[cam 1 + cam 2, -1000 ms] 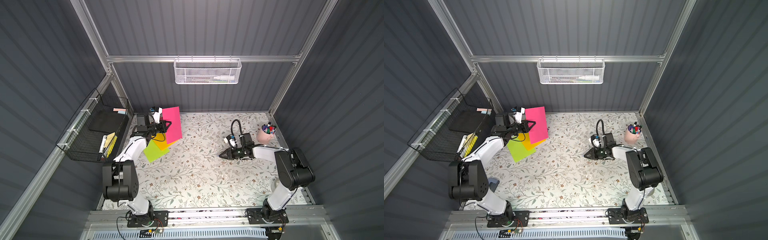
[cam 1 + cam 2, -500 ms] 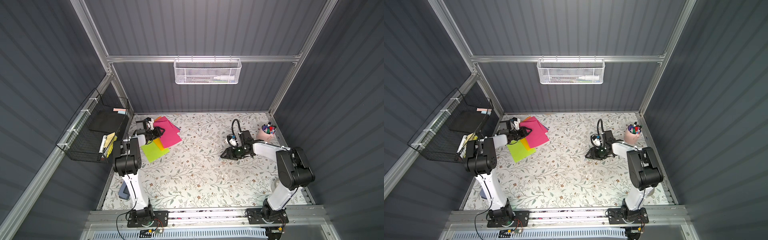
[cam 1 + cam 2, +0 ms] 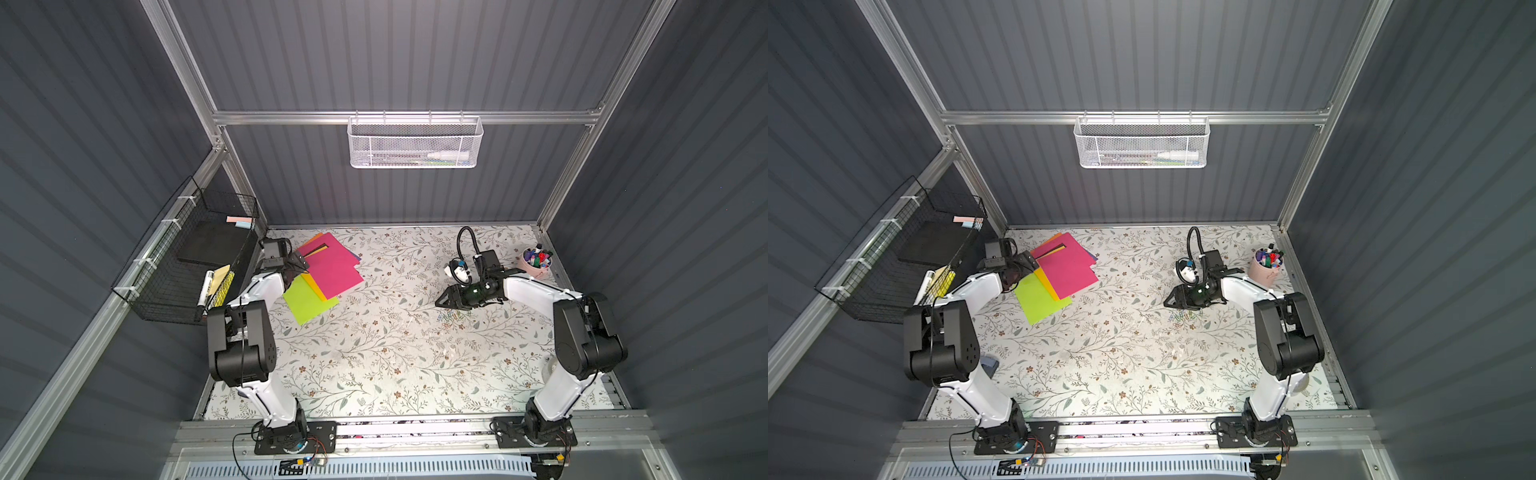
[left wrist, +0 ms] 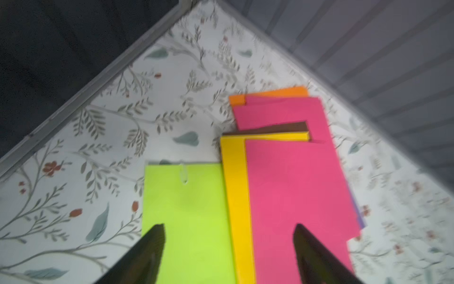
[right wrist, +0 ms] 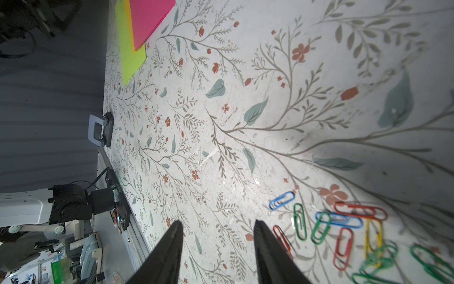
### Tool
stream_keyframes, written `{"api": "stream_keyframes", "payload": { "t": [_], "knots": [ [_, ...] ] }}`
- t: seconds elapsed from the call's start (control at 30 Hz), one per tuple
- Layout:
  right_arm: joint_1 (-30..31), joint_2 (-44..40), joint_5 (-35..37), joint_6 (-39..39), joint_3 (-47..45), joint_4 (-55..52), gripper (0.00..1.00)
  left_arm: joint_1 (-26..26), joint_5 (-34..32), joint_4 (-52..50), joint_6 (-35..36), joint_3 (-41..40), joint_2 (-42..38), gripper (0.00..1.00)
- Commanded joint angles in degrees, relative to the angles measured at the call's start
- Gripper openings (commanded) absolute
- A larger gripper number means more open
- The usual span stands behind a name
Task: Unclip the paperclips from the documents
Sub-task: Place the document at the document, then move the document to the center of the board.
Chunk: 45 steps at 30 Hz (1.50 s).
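in both top views the bench [image 3: 374,361] lies open across the middle and lower frame. in the way: fanned documents [image 3: 332,270] upper left, loose paperclips [image 3: 452,318] right of centre, marker cup [image 3: 534,272] upper right.

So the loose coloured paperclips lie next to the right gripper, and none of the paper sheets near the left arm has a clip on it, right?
Not quite. The loose paperclips do lie beside the right gripper, but the lime green sheet has a pale clip on its edge; the left wrist view shows it.
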Motion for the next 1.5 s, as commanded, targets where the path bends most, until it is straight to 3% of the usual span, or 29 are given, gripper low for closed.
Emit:
{"api": "stream_keyframes", "payload": {
  "t": [0.0, 0.03, 0.13, 0.3, 0.43, 0.63, 0.83, 1.03, 1.13, 1.33, 1.4, 1.47],
  "knots": [
    [0.26, 0.66, -1.90, -2.23, 1.47, -1.92, 0.50, -3.55, -3.87, -4.94, -3.21, -3.14, 3.13, 0.59],
    [0.22, 0.34, -2.02, -2.62, 1.54, -3.51, 0.50, -4.26, -4.26, -5.30, -4.93, -3.28, 3.69, 0.50],
    [0.14, -1.21, -2.09, -3.16, 1.13, -3.81, 0.51, -5.30, -5.03, -6.84, -6.98, -3.61, 4.83, 0.44],
    [0.14, -3.75, -2.57, -3.57, 0.54, -4.70, 0.51, -5.74, -3.45, -10.74, -10.72, -5.92, 5.44, 0.44],
    [-0.11, -5.79, -2.07, -4.20, 0.89, -5.67, 0.51, -7.18, 1.50, -11.77, -13.53, -13.04, 2.06, 0.48],
    [-0.20, -6.16, -3.87, -3.28, 1.24, -4.69, 0.52, -18.47, 8.27, -15.93, -20.59, -23.28, -7.53, 0.49],
    [-0.13, -4.78, -5.55, -3.17, 1.83, -4.37, 0.51, -25.06, 16.39, -19.59, -23.96, -28.94, -19.21, 0.49],
    [0.60, -2.83, -6.17, -2.70, 2.87, -4.36, 0.52, -31.93, 19.64, -18.96, -19.54, -24.06, -15.96, 0.48],
    [1.52, -1.89, -6.10, -1.78, 2.99, -3.72, 0.53, -35.22, 18.93, -19.21, -16.91, -16.99, -11.26, 0.54],
    [4.01, 0.96, -5.56, 0.77, 4.88, -2.60, 0.53, -36.50, 13.75, -20.79, -14.39, -4.88, -10.48, 0.79],
    [5.64, 2.41, -5.17, 1.69, 6.24, -2.53, 0.56, -36.53, 9.79, -23.35, -15.30, -3.00, -12.74, 0.86],
    [7.99, 4.72, -4.80, 2.20, 8.62, -2.99, 0.60, -36.42, 8.39, -25.05, -22.26, -4.81, -15.92, 0.89]
  ]
}}
